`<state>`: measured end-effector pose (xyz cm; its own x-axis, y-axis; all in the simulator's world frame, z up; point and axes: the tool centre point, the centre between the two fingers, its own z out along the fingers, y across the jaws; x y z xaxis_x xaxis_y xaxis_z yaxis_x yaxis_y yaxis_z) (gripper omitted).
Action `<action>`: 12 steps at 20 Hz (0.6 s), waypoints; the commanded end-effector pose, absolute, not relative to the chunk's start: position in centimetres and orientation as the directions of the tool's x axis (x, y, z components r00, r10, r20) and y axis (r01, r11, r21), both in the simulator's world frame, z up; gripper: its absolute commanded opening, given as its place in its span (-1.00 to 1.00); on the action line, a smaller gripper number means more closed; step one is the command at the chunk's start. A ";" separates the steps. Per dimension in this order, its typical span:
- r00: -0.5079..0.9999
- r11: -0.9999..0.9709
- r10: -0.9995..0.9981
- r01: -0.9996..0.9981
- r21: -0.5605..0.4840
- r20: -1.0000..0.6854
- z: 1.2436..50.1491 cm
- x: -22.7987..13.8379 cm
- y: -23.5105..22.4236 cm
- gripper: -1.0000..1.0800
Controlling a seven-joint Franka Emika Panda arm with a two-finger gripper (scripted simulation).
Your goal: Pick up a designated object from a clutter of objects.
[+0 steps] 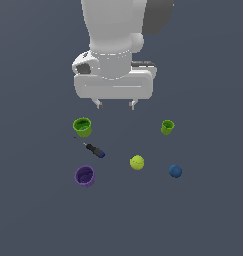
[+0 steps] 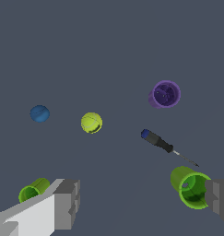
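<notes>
Grey fingers (image 2: 67, 203) fill the near edge of the wrist view, spread wide apart with nothing between them; in the exterior view the gripper (image 1: 114, 104) hangs high over the grey floor (image 1: 208, 220), above the far side of the clutter and well clear of every object. The dark blue ball (image 1: 175, 171) sits near the front on the exterior view's right, well apart from the yellow-green ball (image 1: 137, 162) beside it and from the small green cup (image 1: 167, 127) behind it.

The main risk, as I judge it, is choosing wrongly: the screwdriver (image 1: 95, 150) has a blue end on its handle, and the yellow-green ball matches the target in size, so a descent aimed by shape or colour alone could close on either. A smooth ball may also roll off if one finger touches first, or squirt out of an off-centre pinch. The larger green cup (image 1: 82, 127) and purple cup (image 1: 85, 176) lie far enough away to pose little threat.
</notes>
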<state>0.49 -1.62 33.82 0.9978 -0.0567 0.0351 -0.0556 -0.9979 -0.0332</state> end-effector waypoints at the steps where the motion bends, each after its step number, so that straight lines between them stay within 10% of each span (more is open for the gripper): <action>1: 0.998 -0.998 -0.056 -0.055 -0.034 0.035 33.8 0.5 -1.6 0.92; 12: 0.999 -1.000 0.014 0.014 -0.015 0.030 31.4 2.8 1.0 0.92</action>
